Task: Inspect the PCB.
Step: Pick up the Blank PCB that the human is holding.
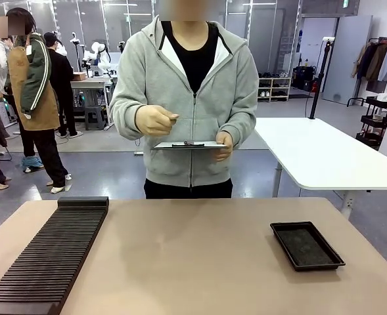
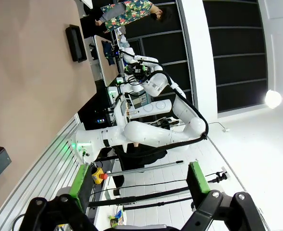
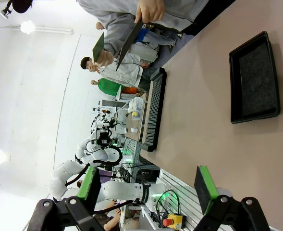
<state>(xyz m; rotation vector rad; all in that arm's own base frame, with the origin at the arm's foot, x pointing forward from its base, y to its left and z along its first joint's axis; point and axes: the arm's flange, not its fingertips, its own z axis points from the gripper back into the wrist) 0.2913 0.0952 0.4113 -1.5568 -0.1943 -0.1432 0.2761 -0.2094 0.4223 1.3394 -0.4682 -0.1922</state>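
Note:
A person in a grey hoodie stands at the far side of the table [image 1: 193, 262]. One hand holds the PCB [image 3: 99, 46], a thin dark green board that appears edge-on in the front view [image 1: 173, 119]. The other hand holds a grey clipboard [image 1: 190, 145] level at waist height. My left gripper [image 2: 139, 182] is open with nothing between its green pads and faces away from the table, toward the right arm's base. My right gripper [image 3: 146, 187] is open and empty too, hanging back over the near table edge, far from the PCB.
A shallow black tray [image 1: 307, 245] lies on the table's right side, also in the right wrist view [image 3: 254, 79]. A long black slotted rack [image 1: 48, 259] runs along the left side. A white table [image 1: 318, 154] stands behind on the right. Other people stand farther back.

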